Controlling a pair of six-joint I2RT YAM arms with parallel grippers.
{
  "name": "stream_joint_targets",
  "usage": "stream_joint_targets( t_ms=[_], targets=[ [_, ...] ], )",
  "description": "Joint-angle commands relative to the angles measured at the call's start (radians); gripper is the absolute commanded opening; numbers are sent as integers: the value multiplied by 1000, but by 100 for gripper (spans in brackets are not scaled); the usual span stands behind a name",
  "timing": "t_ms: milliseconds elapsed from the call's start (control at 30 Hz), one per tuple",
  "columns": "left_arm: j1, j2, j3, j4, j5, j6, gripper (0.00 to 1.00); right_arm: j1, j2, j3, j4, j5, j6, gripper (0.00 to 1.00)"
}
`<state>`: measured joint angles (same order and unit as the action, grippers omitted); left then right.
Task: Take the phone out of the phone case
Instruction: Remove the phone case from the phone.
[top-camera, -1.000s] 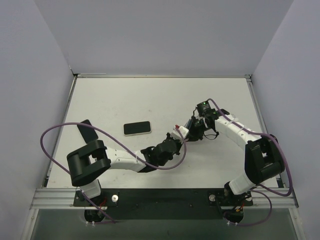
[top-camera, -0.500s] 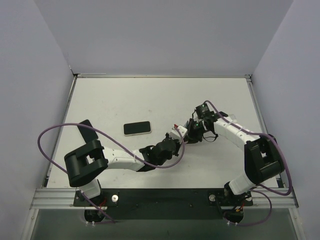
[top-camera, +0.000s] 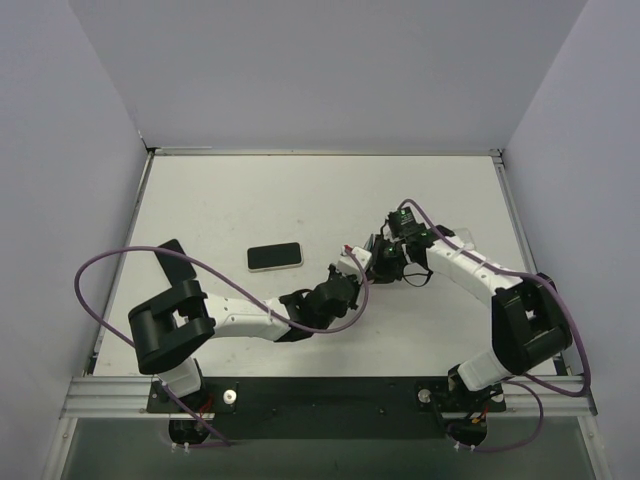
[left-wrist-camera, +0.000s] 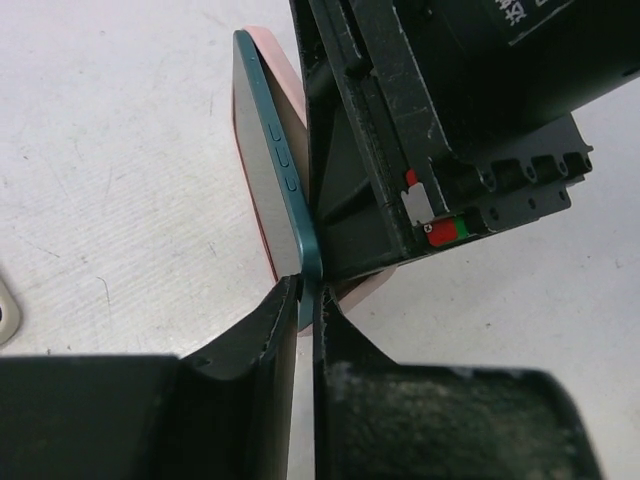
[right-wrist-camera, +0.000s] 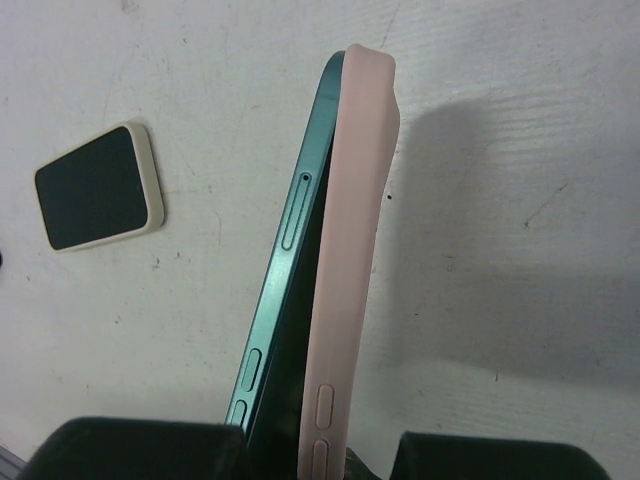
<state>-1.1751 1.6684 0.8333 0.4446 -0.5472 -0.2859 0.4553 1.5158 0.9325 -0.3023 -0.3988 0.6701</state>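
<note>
Seen from the top, the left pincer (top-camera: 350, 268) and the right pincer (top-camera: 385, 257) meet tip to tip above the white table (top-camera: 250, 190). They are near a second handset (top-camera: 275, 256), on its right; it lies flat with the screen up. What they hold between them is too small to make out here.

In the left wrist view, the teal phone (left-wrist-camera: 283, 170) stands on edge with its side buttons toward the camera. The pink phone case (left-wrist-camera: 272, 50) shows behind it. The left pincer is closed almost fully, its tips pinching the phone's near corner. The right pincer's black body lies against the phone's other side.

In the right wrist view, the phone and case rise side by side to the right of the second handset and well apart from it. They touch at the far end and gape toward the camera. The right pincer's dark fingers (right-wrist-camera: 130, 450) flank them at the bottom edge. I cannot tell whether those fingers grip.
</note>
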Motion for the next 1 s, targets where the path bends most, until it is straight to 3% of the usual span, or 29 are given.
stream_joint_targets(
  t_ms=[0,100,233,533,667,700,867,967],
  targets=[
    [60,27,24,-61,-194,-6,24,42,-100,-8,-115,-146,2,0],
    [61,31,23,-66,-197,-12,32,46,-115,-3,-103,-167,19,0],
    [61,42,26,-66,-192,-13,36,48,-129,3,-101,-184,22,0],
    [77,60,43,-66,-209,-13,35,63,-144,-6,-95,-224,19,0],
    [81,74,61,-66,-203,14,62,75,-152,0,-81,-256,23,0],
    [83,74,62,-63,-192,13,63,79,-154,0,-81,-262,25,0],
    [100,63,55,-44,-169,13,57,82,-161,-4,-75,-279,29,0],
    [101,56,47,-35,-175,13,40,83,-164,-14,-69,-291,28,0]
  ],
)
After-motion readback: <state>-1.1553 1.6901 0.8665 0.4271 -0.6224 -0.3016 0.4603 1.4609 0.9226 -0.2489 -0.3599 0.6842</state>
